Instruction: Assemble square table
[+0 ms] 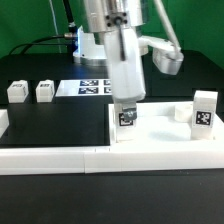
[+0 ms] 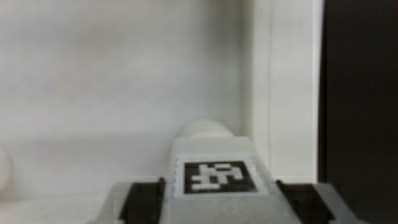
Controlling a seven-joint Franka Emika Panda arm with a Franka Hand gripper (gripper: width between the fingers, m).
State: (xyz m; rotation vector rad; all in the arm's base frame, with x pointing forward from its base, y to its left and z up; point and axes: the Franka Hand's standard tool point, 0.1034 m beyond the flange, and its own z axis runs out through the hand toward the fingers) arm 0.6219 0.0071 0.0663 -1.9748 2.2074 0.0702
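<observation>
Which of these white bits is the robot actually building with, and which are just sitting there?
Part of the job:
- square top
- gripped leg, between the fingers of the gripper
- standing leg, on the exterior view's right
- loose legs, on the exterior view's left

Just lying about:
- marker board
- low border rail

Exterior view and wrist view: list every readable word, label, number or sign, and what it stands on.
No words, brands or numbers appear in either view.
Only black-white pattern tags, carrying no readable text: on the leg in the pincer, the standing leg, a loose leg, its neighbour, and the marker board.
</observation>
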